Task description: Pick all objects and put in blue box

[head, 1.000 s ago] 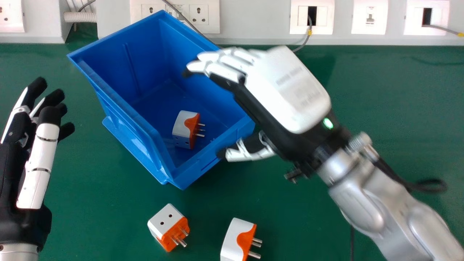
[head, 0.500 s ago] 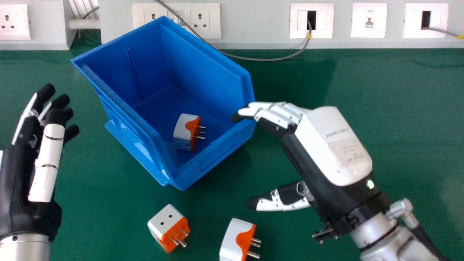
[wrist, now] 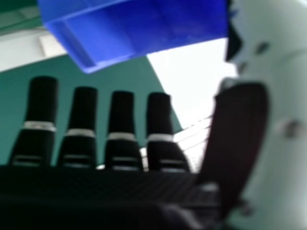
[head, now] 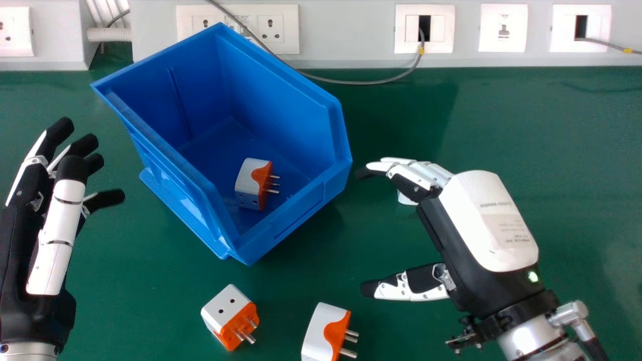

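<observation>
Plug adapter (head: 253, 184) lying inside the blue box (head: 173, 168), two more adapters (head: 229, 317) sitting on the green table (head: 526, 130), right hand (head: 486, 220) hovering beside the box, fingers standing apart from thumb, left hand (head: 57, 230) also gaping

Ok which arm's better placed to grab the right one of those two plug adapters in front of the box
Probably the right. The right robot hand is open, its thumb near that plug adapter; the left robot hand is by the head view's left edge, farther off.

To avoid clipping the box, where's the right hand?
In the head view, the right hand is right of the blue box, up and right from the plug adapter at the bottom edge.
</observation>
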Available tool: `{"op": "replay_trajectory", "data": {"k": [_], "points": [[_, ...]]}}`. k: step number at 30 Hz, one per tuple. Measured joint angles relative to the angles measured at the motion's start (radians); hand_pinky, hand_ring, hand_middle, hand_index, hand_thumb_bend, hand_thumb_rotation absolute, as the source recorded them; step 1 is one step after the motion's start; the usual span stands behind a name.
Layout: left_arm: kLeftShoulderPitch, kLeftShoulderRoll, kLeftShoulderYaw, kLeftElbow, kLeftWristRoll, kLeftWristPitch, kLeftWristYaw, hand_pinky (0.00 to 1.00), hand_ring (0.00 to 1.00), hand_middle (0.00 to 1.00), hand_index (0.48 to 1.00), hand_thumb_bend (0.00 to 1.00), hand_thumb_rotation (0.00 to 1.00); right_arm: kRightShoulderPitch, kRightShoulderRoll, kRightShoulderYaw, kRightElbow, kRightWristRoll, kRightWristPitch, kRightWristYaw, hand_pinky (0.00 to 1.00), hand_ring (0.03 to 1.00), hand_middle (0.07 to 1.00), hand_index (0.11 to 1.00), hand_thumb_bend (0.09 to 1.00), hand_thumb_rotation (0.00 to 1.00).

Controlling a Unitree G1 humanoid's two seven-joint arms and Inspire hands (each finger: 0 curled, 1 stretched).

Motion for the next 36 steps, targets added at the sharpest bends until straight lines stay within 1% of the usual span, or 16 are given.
{"op": "replay_trajectory", "data": {"k": [4,13,15,22,25,28,31,33,34,35,36], "points": [[0.012,0.000,0.000,-0.014,0.000,0.010,0.000,0.83,0.88,0.89,0.908,0.52,0.74,0.005,0.001,-0.001,0.005,0.000,0.000,-0.004,0.58,0.746,0.776,0.735,0.798,0.00],[0.014,-0.001,0.000,-0.032,0.000,0.016,0.002,0.86,0.89,0.90,0.912,0.50,0.74,0.035,0.003,-0.014,0.014,0.017,0.003,-0.006,0.58,0.744,0.779,0.737,0.794,0.00],[0.014,-0.002,-0.001,-0.033,0.000,0.016,0.002,0.86,0.90,0.90,0.914,0.50,0.74,0.039,0.005,-0.018,0.013,0.018,0.010,-0.004,0.59,0.745,0.780,0.738,0.792,0.00],[0.019,-0.013,-0.003,-0.032,0.001,0.015,0.006,0.87,0.90,0.90,0.916,0.50,0.74,0.056,0.005,-0.030,0.011,0.025,0.011,-0.001,0.59,0.748,0.788,0.744,0.788,0.00],[0.022,-0.017,-0.002,-0.032,0.001,0.015,0.007,0.87,0.90,0.90,0.916,0.50,0.74,0.052,0.004,-0.049,0.015,0.047,0.013,-0.001,0.59,0.750,0.791,0.748,0.786,0.00],[0.023,-0.018,-0.002,-0.031,0.002,0.015,0.007,0.87,0.90,0.90,0.915,0.50,0.74,0.028,0.006,-0.062,0.040,0.050,0.038,-0.001,0.59,0.753,0.796,0.756,0.784,0.00],[0.024,-0.018,0.004,-0.030,0.002,0.015,0.009,0.87,0.90,0.90,0.915,0.50,0.74,0.011,0.009,-0.071,0.060,0.048,0.065,-0.001,0.60,0.759,0.801,0.766,0.783,0.01],[0.026,-0.019,0.005,-0.028,0.001,0.011,0.006,0.88,0.91,0.91,0.923,0.50,0.74,-0.014,0.015,-0.073,0.083,0.049,0.082,-0.001,0.61,0.770,0.813,0.783,0.783,0.03],[0.027,-0.019,0.006,-0.025,0.001,0.005,0.003,0.89,0.91,0.91,0.929,0.50,0.74,-0.024,0.017,-0.074,0.090,0.051,0.088,-0.001,0.62,0.777,0.821,0.792,0.785,0.04],[0.030,-0.019,0.008,-0.020,0.001,-0.005,-0.002,0.90,0.92,0.91,0.934,0.50,0.75,-0.037,0.017,-0.076,0.097,0.055,0.092,-0.001,0.63,0.783,0.827,0.799,0.786,0.05],[0.032,-0.019,0.010,-0.014,0.001,-0.012,-0.003,0.91,0.92,0.92,0.939,0.49,0.75,-0.052,0.017,-0.078,0.107,0.058,0.096,-0.001,0.63,0.789,0.835,0.805,0.787,0.06]]}}
